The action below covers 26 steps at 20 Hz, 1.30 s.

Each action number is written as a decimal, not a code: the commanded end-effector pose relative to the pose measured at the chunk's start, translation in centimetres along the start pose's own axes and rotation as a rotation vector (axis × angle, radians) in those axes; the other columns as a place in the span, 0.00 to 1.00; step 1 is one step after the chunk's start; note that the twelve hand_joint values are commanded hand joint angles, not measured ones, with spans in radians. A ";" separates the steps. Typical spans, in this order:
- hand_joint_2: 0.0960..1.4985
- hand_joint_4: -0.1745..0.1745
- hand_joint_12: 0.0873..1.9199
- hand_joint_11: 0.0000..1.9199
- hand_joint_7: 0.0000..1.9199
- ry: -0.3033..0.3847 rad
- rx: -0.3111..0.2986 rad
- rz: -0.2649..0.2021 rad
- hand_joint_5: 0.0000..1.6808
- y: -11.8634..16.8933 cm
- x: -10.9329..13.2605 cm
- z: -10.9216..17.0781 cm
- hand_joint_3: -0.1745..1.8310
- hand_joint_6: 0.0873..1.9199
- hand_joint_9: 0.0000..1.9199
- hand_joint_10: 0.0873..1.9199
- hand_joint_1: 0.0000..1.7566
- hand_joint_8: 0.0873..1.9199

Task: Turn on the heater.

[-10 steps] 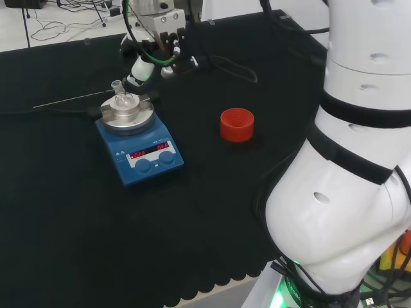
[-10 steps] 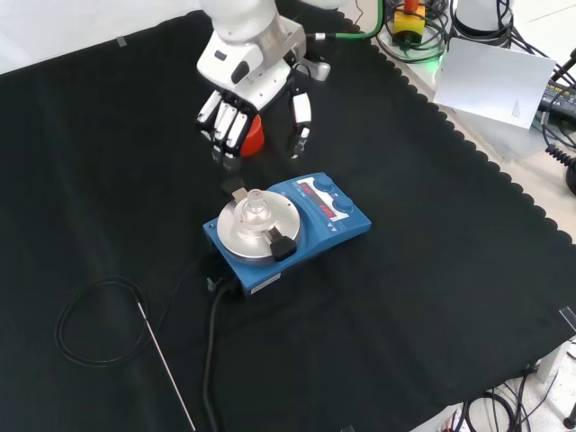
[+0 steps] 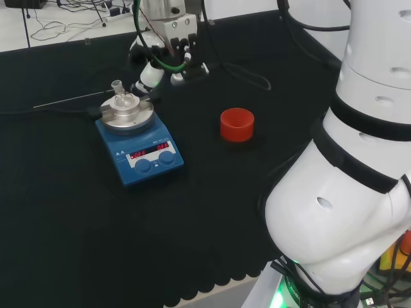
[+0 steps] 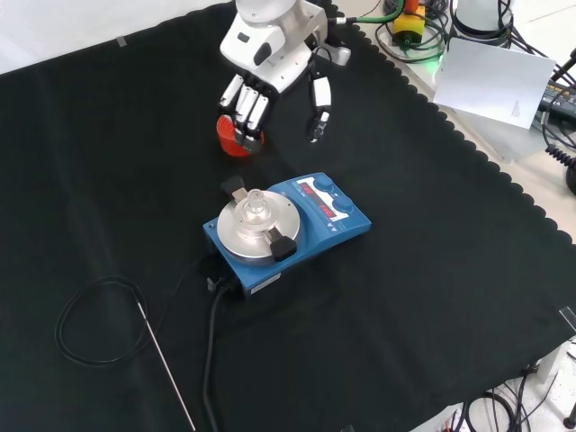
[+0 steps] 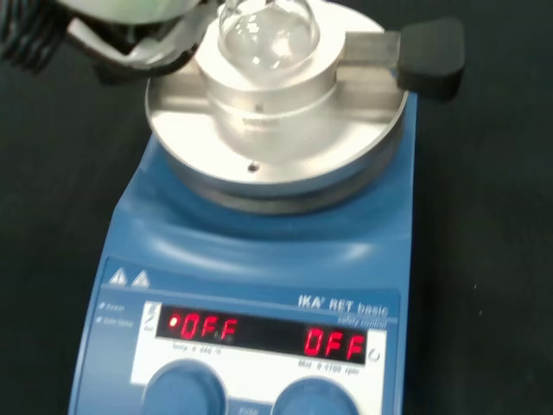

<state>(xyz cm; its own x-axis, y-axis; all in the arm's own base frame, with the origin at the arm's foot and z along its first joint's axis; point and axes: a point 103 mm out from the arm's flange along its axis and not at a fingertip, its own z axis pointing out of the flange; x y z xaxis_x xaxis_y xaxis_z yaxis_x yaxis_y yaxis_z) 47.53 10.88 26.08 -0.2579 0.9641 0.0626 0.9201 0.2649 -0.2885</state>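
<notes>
1. Heater (image 4: 288,223), blue, sits mid-cloth in the front view, nearer the camera than the hand (image 4: 270,67); two knobs (image 3: 155,162) at its far right end, well apart from the hand.
2. Hand hovers with fingers (image 4: 250,108) straight, side by side, thumb held apart, holding nothing. Risk: descending too near the metal top plate (image 5: 276,130), it could knock the glass flask (image 5: 266,30) seated there.
3. Knobs lie just beside each other; a broad fingertip may turn the wrong one.
4. Red ribbed ring (image 3: 237,124) lies under the hand's path; could be swept aside.
</notes>
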 end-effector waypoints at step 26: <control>0.45 0.20 0.52 0.66 0.77 -0.017 0.368 0.024 0.32 -9.7 3.8 11.4 0.50 0.31 0.82 0.51 0.76 0.55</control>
<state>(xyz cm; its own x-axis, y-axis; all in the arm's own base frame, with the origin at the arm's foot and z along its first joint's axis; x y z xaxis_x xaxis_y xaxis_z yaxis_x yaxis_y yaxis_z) 38.18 7.06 20.84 -0.1237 0.9916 0.0385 0.8498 0.1259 -0.5118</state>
